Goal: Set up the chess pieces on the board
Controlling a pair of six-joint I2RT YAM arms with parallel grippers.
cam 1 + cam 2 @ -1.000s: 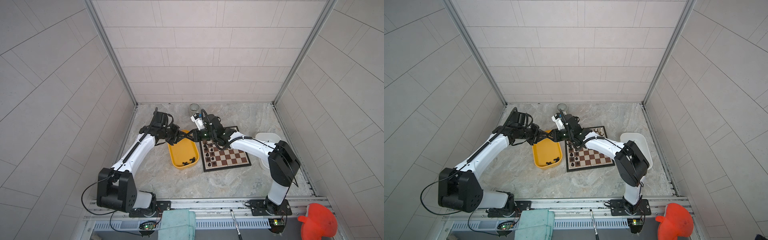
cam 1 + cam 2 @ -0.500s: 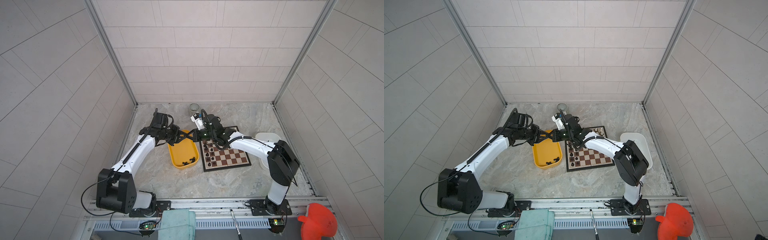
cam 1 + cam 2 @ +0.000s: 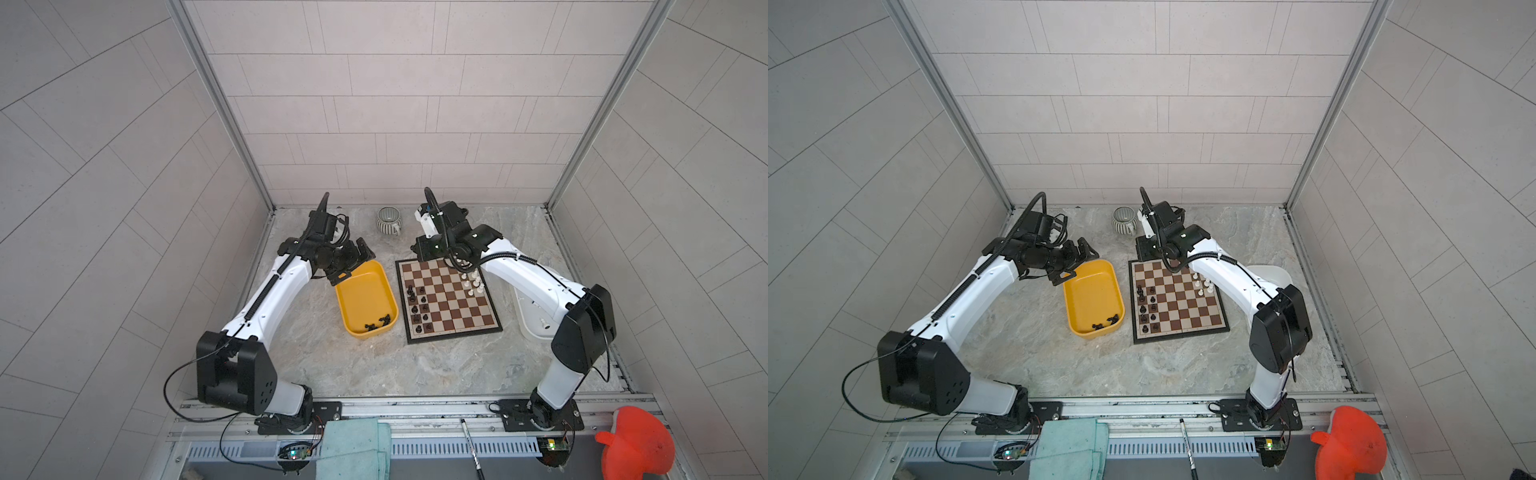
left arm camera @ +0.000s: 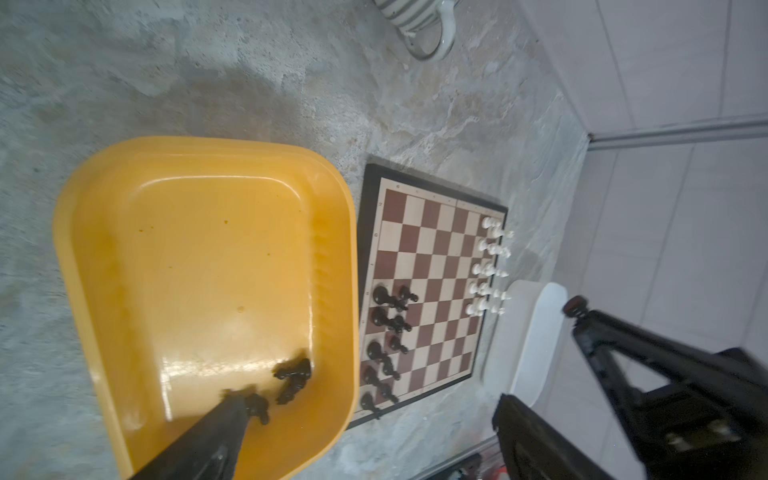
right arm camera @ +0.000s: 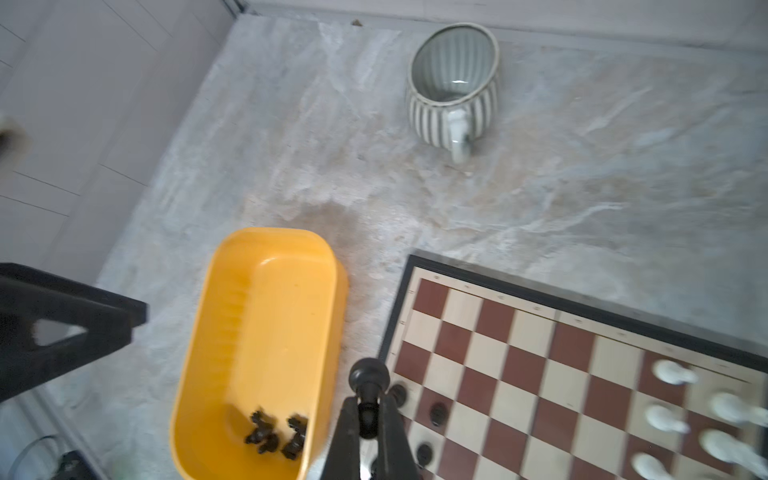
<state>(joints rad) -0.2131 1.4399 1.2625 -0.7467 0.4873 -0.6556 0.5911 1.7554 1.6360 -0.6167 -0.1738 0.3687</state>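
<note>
**Black piece pinched at board corner**

Both top views: right gripper [image 3: 420, 249] at far corner of brown-and-cream chessboard [image 3: 457, 309]; left gripper [image 3: 352, 266] over yellow plastic tray [image 3: 361, 291].
Left wrist: jaws spread wide, empty.
Right wrist: jaws clamped on black plastic chess piece [image 5: 369, 374], above board's edge.

Quick count: one board [image 3: 457, 308], ten black pieces [image 3: 424, 307] standing on its left side, about ten white pieces [image 4: 482, 246] on the right. One more black piece [image 5: 369, 374] sits in the right gripper [image 5: 369, 401]. Roughly five loose black chessmen [image 5: 259, 432] in the one yellow tray [image 3: 361, 293]. One white tray [image 3: 530, 324], one striped mug [image 3: 388, 221].
</note>
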